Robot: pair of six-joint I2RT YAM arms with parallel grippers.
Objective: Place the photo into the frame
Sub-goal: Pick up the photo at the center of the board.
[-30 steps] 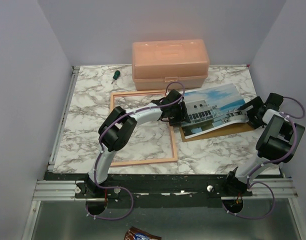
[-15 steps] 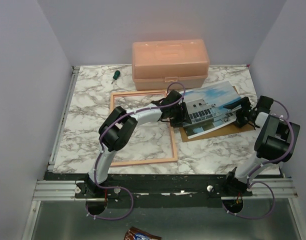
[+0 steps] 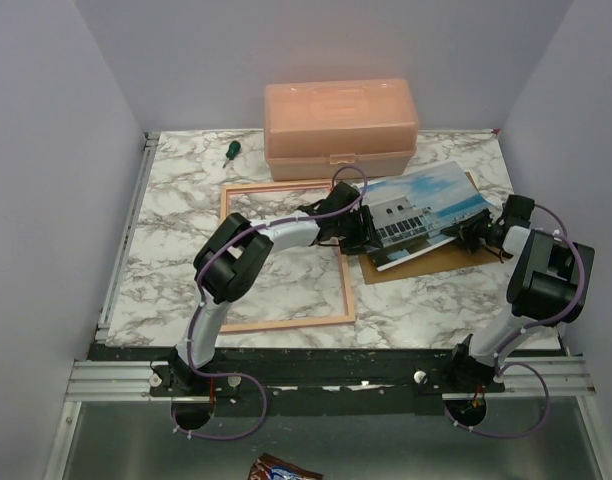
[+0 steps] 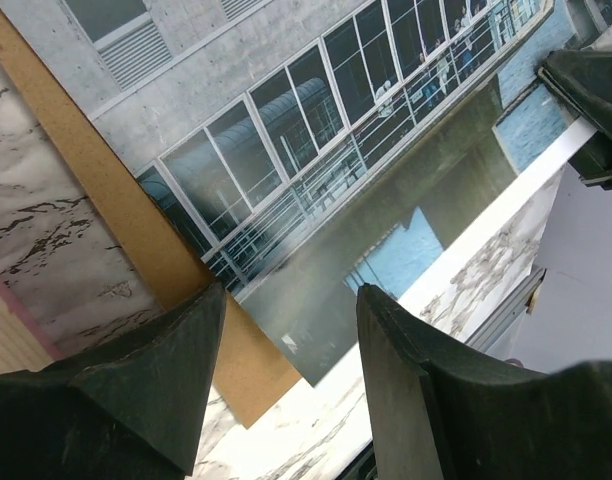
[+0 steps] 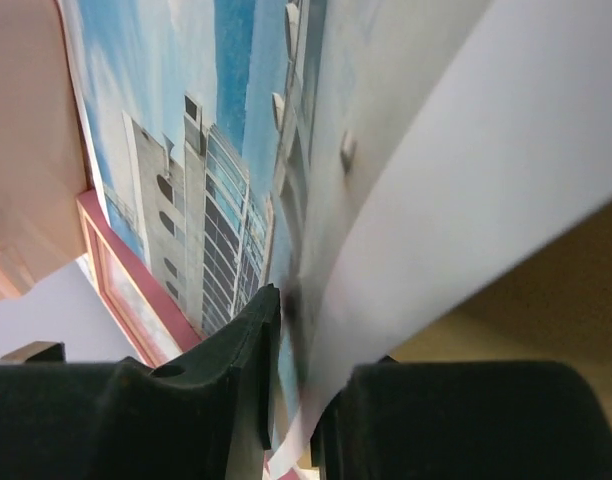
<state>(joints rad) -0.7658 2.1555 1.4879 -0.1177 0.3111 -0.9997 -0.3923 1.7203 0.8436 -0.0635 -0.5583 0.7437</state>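
Your right gripper (image 5: 304, 405) is clenched on the glossy rectangular photo (image 3: 423, 213) of a white multi-storey building against blue sky, pinching its white border between the two black fingers (image 5: 236, 385). At that end the print curves up off the plain brown backing board (image 3: 441, 262) beneath it. The rest of the photo lies angled across that board, on the right half of the marble-patterned table (image 3: 176, 230). It sits just to the right of the thin rectangular pink frame (image 3: 296, 322), which lies flat on the marble. Your left gripper (image 3: 358, 232) hangs over the photo's left end, beside the frame's right rail. In the left wrist view its jaws stand released and apart, with the corner of the print and a strip of board showing between the fingers (image 4: 156, 385). Whether those tips touch the board, you cannot tell from here. Behind the frame stands a translucent peach plastic box with a latched lid (image 3: 341, 120). A small green-handled screwdriver (image 3: 230, 151) lies to its left.
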